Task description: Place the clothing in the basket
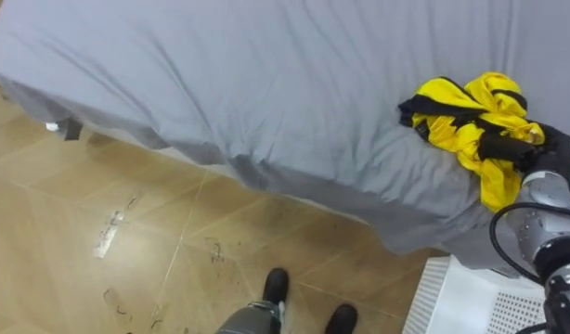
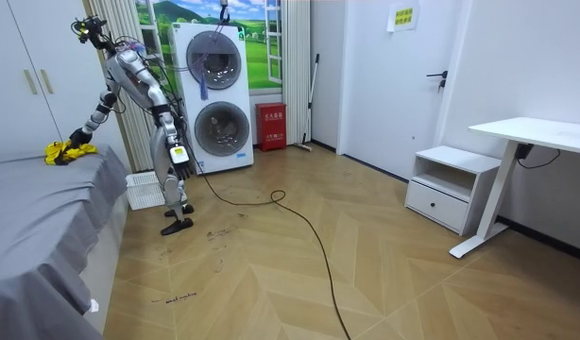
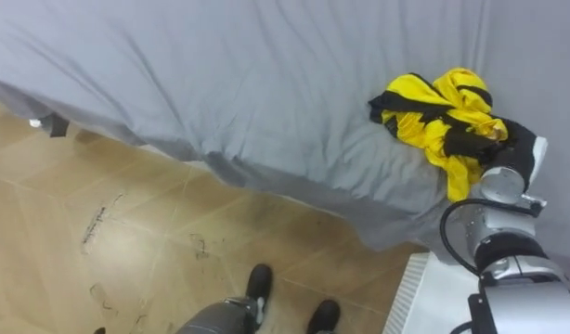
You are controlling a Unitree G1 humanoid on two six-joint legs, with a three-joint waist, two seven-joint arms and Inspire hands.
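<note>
We find the yellow-and-black garment bunched on the grey bed, near its edge. The right hand rests on the garment with its dark fingers sunk in the folds; we cannot tell whether they grip. The white laundry basket stands on the floor just beside the bed, by the robot's feet. In the room view the left hand hangs at the robot's side, its state unreadable, with stacked washing machines behind.

Head stereo pair: close, down onto bed edge. Room cam: far (whole robot). Shared: bed, yellow clothes.
</note>
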